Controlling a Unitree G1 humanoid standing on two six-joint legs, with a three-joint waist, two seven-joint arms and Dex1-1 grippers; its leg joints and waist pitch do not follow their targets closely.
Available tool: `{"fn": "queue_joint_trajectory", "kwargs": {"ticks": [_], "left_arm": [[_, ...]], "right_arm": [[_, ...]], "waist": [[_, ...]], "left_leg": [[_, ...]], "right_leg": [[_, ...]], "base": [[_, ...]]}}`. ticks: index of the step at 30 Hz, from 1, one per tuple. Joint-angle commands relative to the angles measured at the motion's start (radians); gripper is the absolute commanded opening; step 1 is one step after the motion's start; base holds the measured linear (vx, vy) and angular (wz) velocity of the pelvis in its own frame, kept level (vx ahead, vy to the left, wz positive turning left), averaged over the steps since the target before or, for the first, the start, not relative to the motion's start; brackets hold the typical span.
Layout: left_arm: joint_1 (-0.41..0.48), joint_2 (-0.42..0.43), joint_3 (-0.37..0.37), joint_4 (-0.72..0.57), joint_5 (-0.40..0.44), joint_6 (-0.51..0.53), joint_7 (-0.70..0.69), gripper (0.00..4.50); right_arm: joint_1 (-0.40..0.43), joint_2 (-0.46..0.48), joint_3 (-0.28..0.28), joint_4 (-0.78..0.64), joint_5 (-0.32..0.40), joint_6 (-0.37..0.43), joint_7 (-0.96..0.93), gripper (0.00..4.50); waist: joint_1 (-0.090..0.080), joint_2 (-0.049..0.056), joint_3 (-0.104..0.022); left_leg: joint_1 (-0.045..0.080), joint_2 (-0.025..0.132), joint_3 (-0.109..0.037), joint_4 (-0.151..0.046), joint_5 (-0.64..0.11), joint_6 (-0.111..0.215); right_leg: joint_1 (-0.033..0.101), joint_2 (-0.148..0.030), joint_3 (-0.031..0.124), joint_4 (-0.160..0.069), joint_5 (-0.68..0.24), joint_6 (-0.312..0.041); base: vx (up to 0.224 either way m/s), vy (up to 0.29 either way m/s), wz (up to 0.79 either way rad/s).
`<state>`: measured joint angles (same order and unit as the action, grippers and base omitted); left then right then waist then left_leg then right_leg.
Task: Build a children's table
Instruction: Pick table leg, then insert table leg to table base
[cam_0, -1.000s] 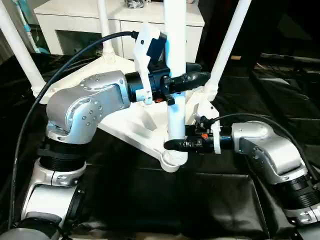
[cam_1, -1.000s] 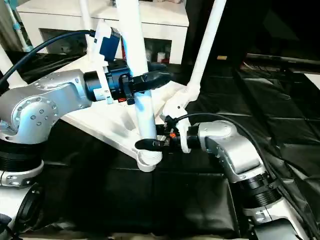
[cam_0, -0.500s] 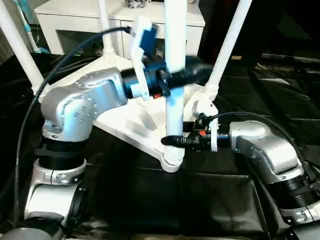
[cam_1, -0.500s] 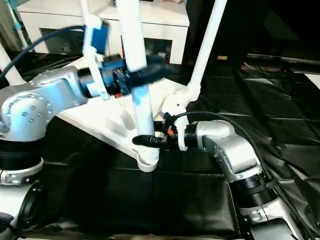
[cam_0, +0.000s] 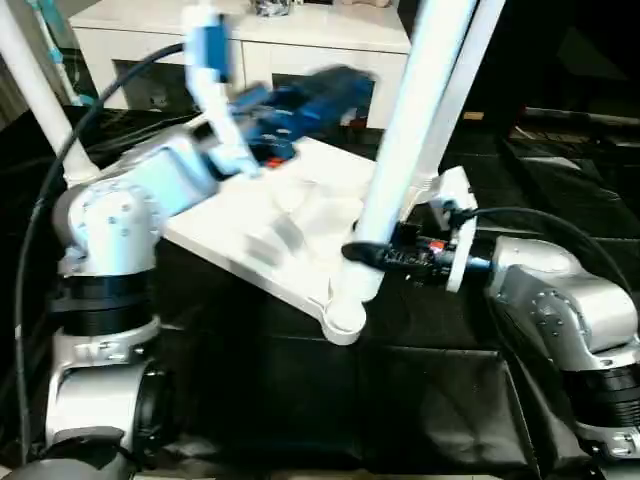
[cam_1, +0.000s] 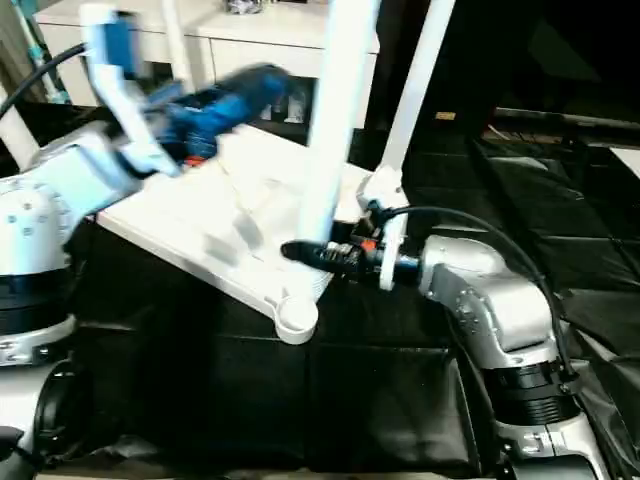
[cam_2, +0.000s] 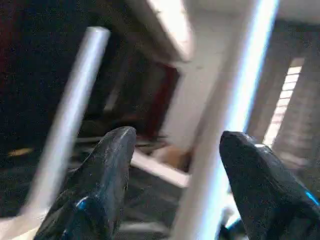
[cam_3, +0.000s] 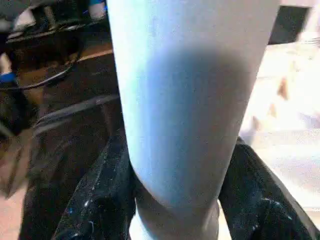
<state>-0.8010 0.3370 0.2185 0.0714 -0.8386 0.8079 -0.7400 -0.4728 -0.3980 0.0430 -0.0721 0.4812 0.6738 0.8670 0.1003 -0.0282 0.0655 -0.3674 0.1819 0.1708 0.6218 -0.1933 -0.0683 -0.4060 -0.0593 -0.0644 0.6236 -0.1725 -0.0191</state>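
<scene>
Head views: the white plastic rectangular table top (cam_0: 275, 225) lies underside-up on the dark floor covering, tilted. Three white tapered tube legs (cam_0: 30, 80) stand in far and side sockets; the fourth, near leg (cam_0: 405, 150) sits at the near corner socket (cam_0: 338, 322), leaning toward the robot's right, long axis up, apparently not yet seated. Right wrist view: the right gripper (cam_3: 170, 200) clamps that leg's base. Left wrist view: the left gripper (cam_2: 175, 175) is spread wide, holding nothing.
</scene>
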Motion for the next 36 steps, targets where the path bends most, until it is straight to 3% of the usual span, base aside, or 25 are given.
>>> {"fn": "queue_joint_trajectory", "kwargs": {"ticks": [1, 2, 3, 4, 5, 6, 8, 9, 12, 13, 14, 15, 16, 18, 19, 20, 21, 22, 25, 26, 28, 29, 30, 32, 36], "left_arm": [[0.029, 0.050, -0.048, 0.055, 0.121, -0.068, -0.012, 3.14], [0.040, 0.079, -0.088, 0.075, 0.183, -0.106, -0.015, 3.14], [0.067, 0.157, -0.213, 0.119, 0.347, -0.231, -0.035, 3.14], [0.102, 0.246, -0.361, 0.162, 0.517, -0.388, -0.098, 3.14], [0.102, 0.246, -0.361, 0.162, 0.517, -0.388, -0.098, 3.14], [0.120, 0.286, -0.435, 0.183, 0.591, -0.467, -0.148, 3.14], [0.144, 0.334, -0.537, 0.205, 0.658, -0.542, -0.275, 3.14], [0.147, 0.340, -0.556, 0.211, 0.666, -0.560, -0.314, 3.14], [0.132, 0.308, -0.599, 0.273, 0.690, -0.616, -0.378, 3.14], [0.124, 0.301, -0.616, 0.300, 0.708, -0.646, -0.399, 2.95], [0.106, 0.296, -0.643, 0.346, 0.733, -0.689, -0.424, 2.77], [0.088, 0.290, -0.665, 0.389, 0.759, -0.725, -0.433, 2.77], [0.075, 0.287, -0.679, 0.417, 0.774, -0.748, -0.436, 2.77], [0.027, 0.258, -0.714, 0.526, 0.842, -0.836, -0.428, 2.62], [0.018, 0.253, -0.723, 0.548, 0.854, -0.855, -0.436, 2.46], [0.012, 0.249, -0.732, 0.566, 0.863, -0.868, -0.444, 2.30], [-0.002, 0.244, -0.756, 0.601, 0.892, -0.892, -0.452, 2.30], [-0.002, 0.244, -0.756, 0.601, 0.892, -0.892, -0.452, 2.29], [-0.026, 0.227, -0.784, 0.662, 0.942, -0.931, -0.425, 1.98], [-0.039, 0.211, -0.788, 0.699, 0.956, -0.955, -0.418, 1.87], [-0.052, 0.197, -0.789, 0.736, 0.967, -0.981, -0.415, 1.79], [-0.065, 0.184, -0.797, 0.772, 0.987, -1.007, -0.404, 1.79], [-0.085, 0.164, -0.802, 0.830, 1.012, -1.045, -0.390, 1.52], [-0.103, 0.145, -0.805, 0.883, 1.033, -1.071, -0.371, 1.43], [-0.113, 0.134, -0.812, 0.919, 1.049, -1.072, -0.396, 1.24]], "right_arm": [[0.001, 0.003, -0.042, 0.018, -0.025, -0.008, -0.062, 1.86], [0.000, 0.005, -0.047, 0.025, -0.034, -0.010, -0.085, 1.86], [-0.001, 0.015, -0.059, 0.040, -0.042, -0.014, -0.119, 1.86], [-0.001, 0.021, -0.062, 0.053, -0.053, -0.022, -0.144, 1.86], [-0.001, 0.021, -0.062, 0.053, -0.053, -0.022, -0.144, 1.86], [0.001, 0.023, -0.059, 0.060, -0.059, -0.027, -0.150, 1.86], [0.009, 0.028, -0.050, 0.062, -0.062, -0.029, -0.156, 1.86], [0.012, 0.031, -0.046, 0.062, -0.064, -0.029, -0.159, 1.86], [0.030, 0.033, -0.023, 0.055, -0.079, -0.037, -0.159, 1.86], [0.035, 0.034, -0.020, 0.052, -0.080, -0.036, -0.159, 1.86], [0.040, 0.032, -0.015, 0.046, -0.083, -0.037, -0.160, 1.86], [0.045, 0.030, -0.012, 0.040, -0.086, -0.037, -0.162, 1.86], [0.048, 0.028, -0.010, 0.037, -0.088, -0.038, -0.163, 1.86], [0.061, 0.024, -0.003, 0.025, -0.093, -0.039, -0.164, 1.86], [0.064, 0.024, -0.001, 0.022, -0.095, -0.039, -0.164, 1.86], [0.067, 0.023, 0.002, 0.018, -0.097, -0.038, -0.164, 1.86], [0.074, 0.018, 0.010, 0.010, -0.106, -0.040, -0.166, 1.86], [0.074, 0.018, 0.010, 0.010, -0.106, -0.040, -0.166, 1.86], [0.085, 0.013, 0.019, -0.001, -0.112, -0.044, -0.169, 1.86], [0.092, 0.012, 0.020, -0.007, -0.111, -0.044, -0.170, 1.86], [0.096, 0.012, 0.021, -0.012, -0.112, -0.044, -0.170, 1.86], [0.101, 0.012, 0.023, -0.019, -0.113, -0.043, -0.171, 1.86], [0.106, 0.013, 0.025, -0.027, -0.113, -0.042, -0.172, 1.86], [0.110, 0.013, 0.026, -0.032, -0.115, -0.043, -0.173, 1.86], [0.112, 0.010, 0.032, -0.034, -0.120, -0.050, -0.171, 1.86]], "waist": [[0.001, 0.007, -0.074], [-0.001, 0.012, -0.074], [-0.003, 0.009, -0.073], [-0.003, 0.011, -0.072], [-0.007, 0.011, -0.073], [-0.006, 0.011, -0.075], [-0.008, 0.018, -0.077], [-0.006, 0.022, -0.078], [-0.002, 0.026, -0.080], [-0.003, 0.023, -0.078], [-0.001, 0.032, -0.077], [0.000, 0.031, -0.074], [-0.001, 0.025, -0.076], [-0.002, 0.030, -0.076], [-0.003, 0.026, -0.073], [-0.001, 0.030, -0.075], [-0.001, 0.036, -0.076], [-0.003, 0.032, -0.076], [-0.008, 0.034, -0.076], [-0.008, 0.044, -0.076], [-0.007, 0.038, -0.078], [-0.005, 0.041, -0.078], [-0.005, 0.043, -0.079], [-0.003, 0.041, -0.080], [-0.002, 0.042, -0.078]], "left_leg": [[0.010, 0.038, -0.017, -0.079, -0.149, -0.011], [0.016, 0.039, -0.017, -0.081, -0.165, -0.027], [0.015, 0.040, -0.018, -0.084, -0.168, -0.024], [0.016, 0.042, -0.021, -0.089, -0.187, -0.024], [0.016, 0.042, -0.022, -0.091, -0.188, -0.034], [0.017, 0.043, -0.022, -0.090, -0.175, -0.035], [0.016, 0.046, -0.021, -0.089, -0.153, -0.044], [0.020, 0.047, -0.018, -0.088, -0.149, -0.046], [0.018, 0.046, -0.016, -0.086, -0.148, -0.058], [0.016, 0.045, -0.015, -0.087, -0.154, -0.055], [0.017, 0.043, -0.015, -0.086, -0.174, -0.056], [0.018, 0.040, -0.015, -0.087, -0.200, -0.054], [0.015, 0.042, -0.018, -0.089, -0.207, -0.059], [0.018, 0.043, -0.018, -0.087, -0.215, -0.061], [0.016, 0.039, -0.017, -0.088, -0.216, -0.055], [0.015, 0.041, -0.019, -0.088, -0.217, -0.055], [0.016, 0.044, -0.021, -0.088, -0.219, -0.059], [0.016, 0.045, -0.021, -0.089, -0.217, -0.057], [0.015, 0.044, -0.021, -0.087, -0.217, -0.056], [0.017, 0.045, -0.021, -0.085, -0.222, -0.055], [0.015, 0.043, -0.020, -0.083, -0.214, -0.045], [0.013, 0.042, -0.021, -0.083, -0.207, -0.041], [0.014, 0.044, -0.021, -0.083, -0.206, -0.040], [0.012, 0.042, -0.020, -0.082, -0.202, -0.033], [0.014, 0.045, -0.021, -0.084, -0.214, -0.033]], "right_leg": [[0.054, -0.074, 0.049, -0.081, -0.269, -0.140], [0.051, -0.074, 0.050, -0.080, -0.293, -0.122], [0.052, -0.074, 0.050, -0.084, -0.297, -0.117], [0.048, -0.073, 0.053, -0.084, -0.329, -0.081], [0.051, -0.076, 0.054, -0.082, -0.329, -0.068], [0.051, -0.079, 0.054, -0.083, -0.314, -0.074], [0.049, -0.080, 0.054, -0.070, -0.240, -0.110], [0.045, -0.081, 0.055, -0.069, -0.201, -0.136], [0.052, -0.082, 0.053, -0.055, -0.114, -0.194], [0.052, -0.082, 0.053, -0.059, -0.118, -0.197], [0.053, -0.084, 0.054, -0.061, -0.136, -0.199], [0.053, -0.083, 0.055, -0.072, -0.180, -0.185], [0.059, -0.086, 0.055, -0.070, -0.195, -0.180], [0.057, -0.088, 0.055, -0.072, -0.214, -0.173], [0.057, -0.084, 0.056, -0.079, -0.229, -0.165], [0.059, -0.089, 0.056, -0.079, -0.243, -0.162], [0.058, -0.090, 0.056, -0.077, -0.243, -0.163], [0.058, -0.088, 0.056, -0.078, -0.238, -0.163], [0.059, -0.088, 0.055, -0.073, -0.213, -0.184], [0.057, -0.088, 0.055, -0.074, -0.212, -0.191], [0.060, -0.088, 0.056, -0.076, -0.201, -0.199], [0.061, -0.088, 0.055, -0.074, -0.194, -0.201], [0.062, -0.089, 0.056, -0.072, -0.187, -0.202], [0.064, -0.090, 0.056, -0.077, -0.201, -0.197], [0.061, -0.091, 0.055, -0.076, -0.211, -0.205]], "base": [[0.000, 0.000, 0.00], [0.000, 0.000, 0.00], [0.000, 0.000, 0.00], [0.000, 0.000, 0.00], [0.000, 0.000, 0.00], [0.000, 0.000, 0.00], [0.000, 0.000, 0.00], [0.000, 0.000, 0.00], [0.000, 0.000, 0.00], [0.000, 0.000, 0.00], [0.000, 0.000, 0.00], [0.000, 0.000, 0.00], [0.000, 0.000, 0.00], [0.000, 0.000, 0.00], [0.000, 0.000, 0.00], [0.000, 0.000, 0.00], [0.000, 0.000, 0.00], [0.000, 0.000, 0.00], [0.000, 0.000, 0.00], [0.000, 0.000, 0.00], [0.000, 0.000, 0.00], [0.000, 0.000, 0.00], [0.000, 0.000, 0.00], [0.000, 0.000, 0.00], [0.000, 0.000, 0.00]]}}
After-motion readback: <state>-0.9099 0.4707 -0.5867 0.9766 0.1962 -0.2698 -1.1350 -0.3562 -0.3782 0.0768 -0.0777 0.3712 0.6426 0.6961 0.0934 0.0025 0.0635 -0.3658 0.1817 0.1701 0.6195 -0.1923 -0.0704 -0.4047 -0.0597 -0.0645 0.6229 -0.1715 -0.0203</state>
